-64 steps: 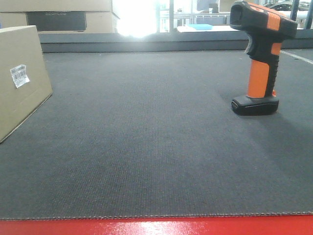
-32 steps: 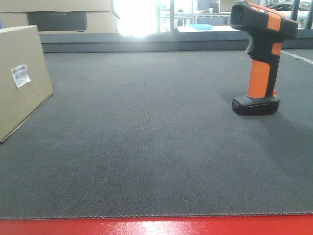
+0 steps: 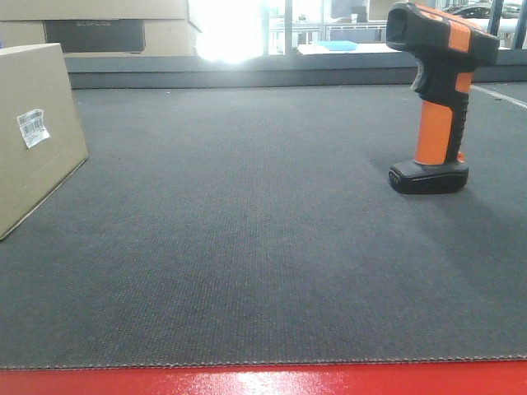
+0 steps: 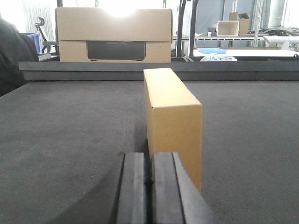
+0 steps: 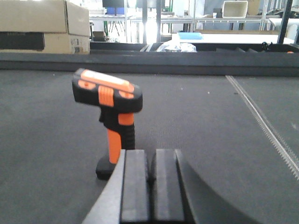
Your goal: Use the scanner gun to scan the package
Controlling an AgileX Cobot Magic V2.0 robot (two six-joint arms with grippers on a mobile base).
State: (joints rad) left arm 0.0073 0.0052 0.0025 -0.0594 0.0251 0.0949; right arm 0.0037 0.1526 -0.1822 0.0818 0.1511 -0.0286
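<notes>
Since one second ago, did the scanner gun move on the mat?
No. The scanner gun stands in the same spot on the right part of the mat.

Your dark-matted counter (image 3: 247, 247) carries the package (image 3: 33, 132) at left, the scanner gun (image 3: 436, 99) upright at right.

You see a tabletop (image 3: 247, 247) covered in dark grey cloth, matt, with a fine woven rib; its near edge is a glossy red strip (image 3: 263, 383). The package (image 3: 33, 132) is plain tan cardboard, matt and smooth, with a white paper sticker (image 3: 33, 127). The scanner (image 3: 436, 99) looks like hard plastic: black parts faintly sheened, orange handle smooth and slightly glossy. The left tool (image 4: 150, 186) and the right tool (image 5: 152, 186) each show matt black pads, rubbery in look. Behind stand cardboard boxes (image 4: 114, 35) with a dark printed band.
</notes>
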